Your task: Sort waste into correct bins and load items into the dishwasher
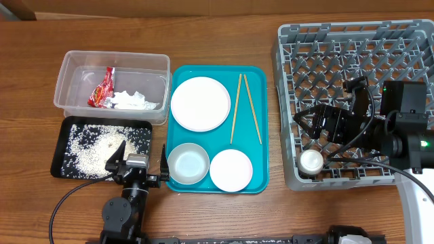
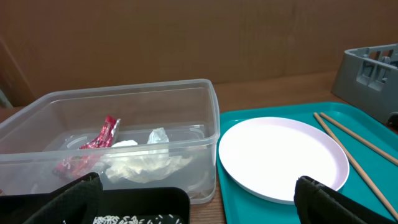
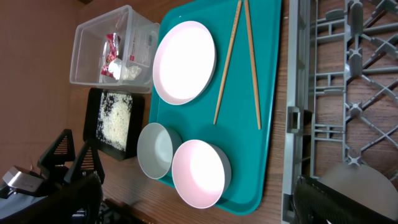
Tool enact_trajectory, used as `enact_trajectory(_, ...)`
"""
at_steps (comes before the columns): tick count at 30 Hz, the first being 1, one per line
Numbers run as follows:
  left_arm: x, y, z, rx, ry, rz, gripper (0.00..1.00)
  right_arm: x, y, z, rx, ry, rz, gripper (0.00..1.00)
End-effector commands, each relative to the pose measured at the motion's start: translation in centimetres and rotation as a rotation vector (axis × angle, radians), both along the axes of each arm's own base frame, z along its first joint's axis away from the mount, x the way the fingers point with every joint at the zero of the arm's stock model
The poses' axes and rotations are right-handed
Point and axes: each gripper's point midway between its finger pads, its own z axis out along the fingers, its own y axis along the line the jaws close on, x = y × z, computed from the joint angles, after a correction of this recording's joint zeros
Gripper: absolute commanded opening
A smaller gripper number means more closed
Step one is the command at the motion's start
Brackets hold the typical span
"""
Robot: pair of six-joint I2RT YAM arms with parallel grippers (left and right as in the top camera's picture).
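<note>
The red snack wrapper (image 1: 102, 91) and white tissue (image 1: 132, 100) lie in the clear tub (image 1: 68, 61), and both also show in the left wrist view (image 2: 93, 142). Rice grains (image 1: 95, 149) cover the black tray (image 1: 61, 171). On the teal tray (image 1: 261, 183) are a large white plate (image 1: 200, 103), two chopsticks (image 1: 247, 108), a white bowl (image 1: 188, 163) and a smaller white dish (image 1: 230, 169). A small white cup (image 1: 312, 161) stands in the grey dish rack (image 1: 291, 61). My left gripper (image 1: 139, 163) (image 2: 199, 211) is open and empty between the black tray and the teal tray. My right gripper (image 1: 324, 120) (image 3: 199, 205) is open and empty over the rack, above the cup.
The rack's upright pegs (image 3: 354, 74) stand below my right gripper. The tub, black tray and teal tray sit close together, with bare wooden table (image 1: 217, 217) in front of them.
</note>
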Motion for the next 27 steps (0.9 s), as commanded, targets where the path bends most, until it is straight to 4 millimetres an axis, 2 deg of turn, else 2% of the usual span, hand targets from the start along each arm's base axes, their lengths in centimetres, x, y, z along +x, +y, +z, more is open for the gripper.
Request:
enact_trajectory(1,0.0,0.1,0.1,-0.015,-0.008,0.0,1.0,0.3,0.0,0.9,-0.003,-0.03,0.003,1.0)
enact_trajectory(17,0.0,0.1,0.1,-0.015,-0.007,0.0,1.0,0.3,0.0,0.9,0.001,-0.028,0.001,1.0)
enact_trajectory(22,0.0,0.1,0.1,-0.015,-0.007,0.0,1.0,1.1,0.1,1.6,0.008,-0.079,0.006,1.0)
enact_trajectory(27,0.0,0.1,0.1,-0.015,-0.007,0.0,1.0,0.2,2.2,2.1,0.055,-0.087,0.098,0.99)
